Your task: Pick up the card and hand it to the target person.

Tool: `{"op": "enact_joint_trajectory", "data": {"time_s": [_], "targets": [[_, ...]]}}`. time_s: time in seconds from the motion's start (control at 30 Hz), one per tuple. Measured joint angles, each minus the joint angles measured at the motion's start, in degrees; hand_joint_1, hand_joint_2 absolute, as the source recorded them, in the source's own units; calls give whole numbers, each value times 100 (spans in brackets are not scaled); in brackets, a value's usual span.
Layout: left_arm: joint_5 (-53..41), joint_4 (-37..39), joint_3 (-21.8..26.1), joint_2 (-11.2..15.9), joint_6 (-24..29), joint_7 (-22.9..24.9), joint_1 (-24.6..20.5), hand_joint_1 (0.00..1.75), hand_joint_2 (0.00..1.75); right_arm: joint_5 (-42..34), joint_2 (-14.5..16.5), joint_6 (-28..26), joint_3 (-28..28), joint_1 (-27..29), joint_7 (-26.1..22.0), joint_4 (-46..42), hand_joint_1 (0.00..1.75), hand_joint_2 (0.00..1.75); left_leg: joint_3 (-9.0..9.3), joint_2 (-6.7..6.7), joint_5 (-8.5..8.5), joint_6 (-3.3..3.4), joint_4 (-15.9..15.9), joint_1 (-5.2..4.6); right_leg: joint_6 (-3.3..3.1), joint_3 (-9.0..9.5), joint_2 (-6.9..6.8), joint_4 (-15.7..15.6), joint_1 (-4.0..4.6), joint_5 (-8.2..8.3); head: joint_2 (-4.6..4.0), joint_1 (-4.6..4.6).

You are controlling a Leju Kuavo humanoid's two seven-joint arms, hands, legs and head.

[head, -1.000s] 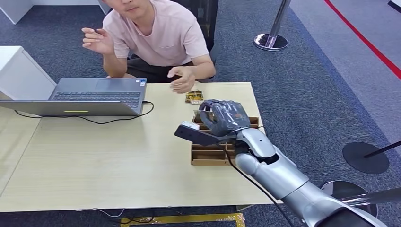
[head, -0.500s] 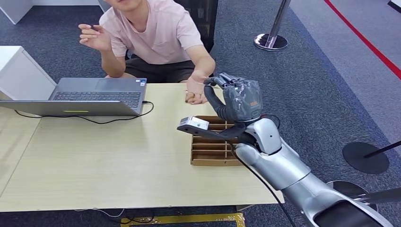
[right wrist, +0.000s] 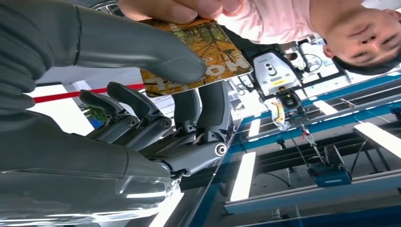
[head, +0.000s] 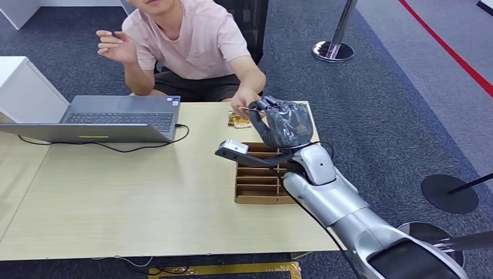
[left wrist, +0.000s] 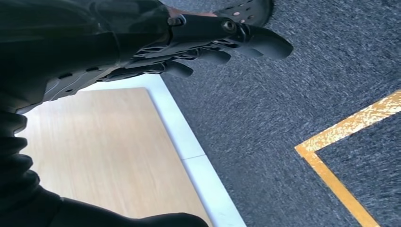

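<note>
One person (head: pixel 192 40) in a pink shirt sits behind the table (head: pixel 116 192), at the upper middle of the head view, with one hand raised at the upper left of the frame and the other reaching down toward the robot. At the far left of that view a white box (head: pixel 23 93) stands on the table, and just right of it an open laptop (head: pixel 110 116) lies with a black cable (head: pixel 116 148) running along its front edge. Moving right, past a bare stretch of pale wood, a brown cardboard tray with dividers (head: pixel 258 186) sits near the table's right edge, and another card (head: pixel 238 120) lies flat on the table just above it.

Above the tray, right of centre, the right hand (head: pixel 285 123) is lifted on its silver arm, fingers pointing toward the person. The right wrist view shows it clearly: the thick grey thumb presses an orange, leaf-patterned card (right wrist: pixel 203 52) against the darker fingers (right wrist: pixel 208 101), so the card is pinched there. The person's hand (right wrist: pixel 184 8) touches the card's far edge at the top of that picture.

On the far right of the head view, stanchion bases stand on the dark carpet (head: pixel 378 99).

The left hand (left wrist: pixel 156 52) hangs beside the table edge over carpet with a yellow floor line (left wrist: pixel 350 137); its fingers lie loosely apart, holding nothing.
</note>
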Motion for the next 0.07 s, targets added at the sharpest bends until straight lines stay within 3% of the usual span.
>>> {"op": "enact_joint_trajectory", "data": {"time_s": [0.07], "targets": [[0,0,0,0,0,0,0,0,175,1,11,-1,-9,-2,-1,30,164,175,0,0,0,0,0,0,0,0,0,0,0,0,0,-1]]}}
